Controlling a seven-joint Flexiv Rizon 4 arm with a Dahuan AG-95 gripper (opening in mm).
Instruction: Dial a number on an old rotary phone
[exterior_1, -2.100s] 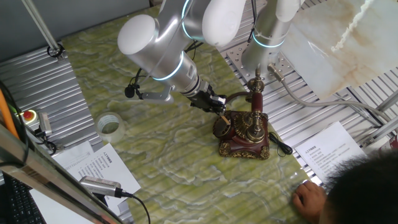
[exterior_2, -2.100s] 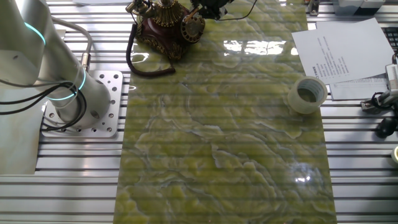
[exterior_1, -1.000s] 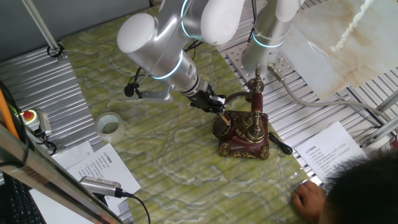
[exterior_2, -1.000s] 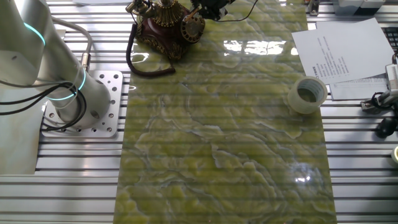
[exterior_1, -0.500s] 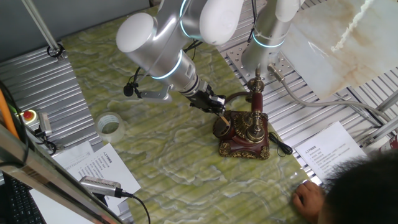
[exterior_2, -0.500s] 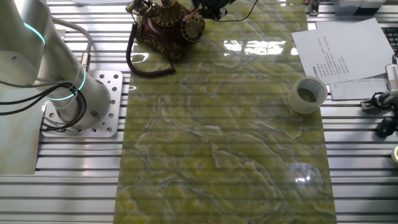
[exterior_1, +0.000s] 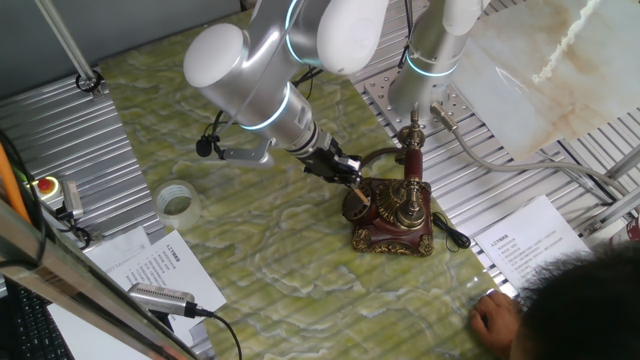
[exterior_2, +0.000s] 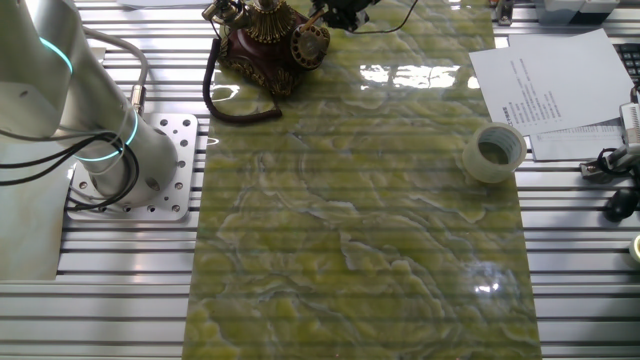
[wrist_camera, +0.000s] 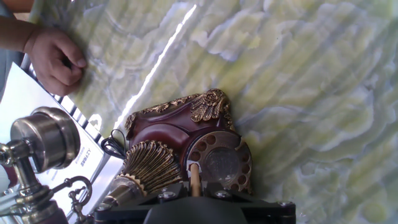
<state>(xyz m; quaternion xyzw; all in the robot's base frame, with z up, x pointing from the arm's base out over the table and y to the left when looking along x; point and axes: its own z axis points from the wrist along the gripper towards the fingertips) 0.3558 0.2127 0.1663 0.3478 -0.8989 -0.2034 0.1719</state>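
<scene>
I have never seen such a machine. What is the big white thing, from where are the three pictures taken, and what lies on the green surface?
The big white thing is a robot arm. At its tip is a gripper with two jaws. Two pictures come from fixed cameras that look at the table from different sides. The third comes from a camera on the hand, looking along the jaws.

On the green marbled mat stands the old rotary phone, dark red with brass trim, and a clear tape roll. Printed papers lie beside the mat. A person's hand rests near the phone.

The jaws seem to hold a thin pale stick whose tip is at the round dial.
</scene>
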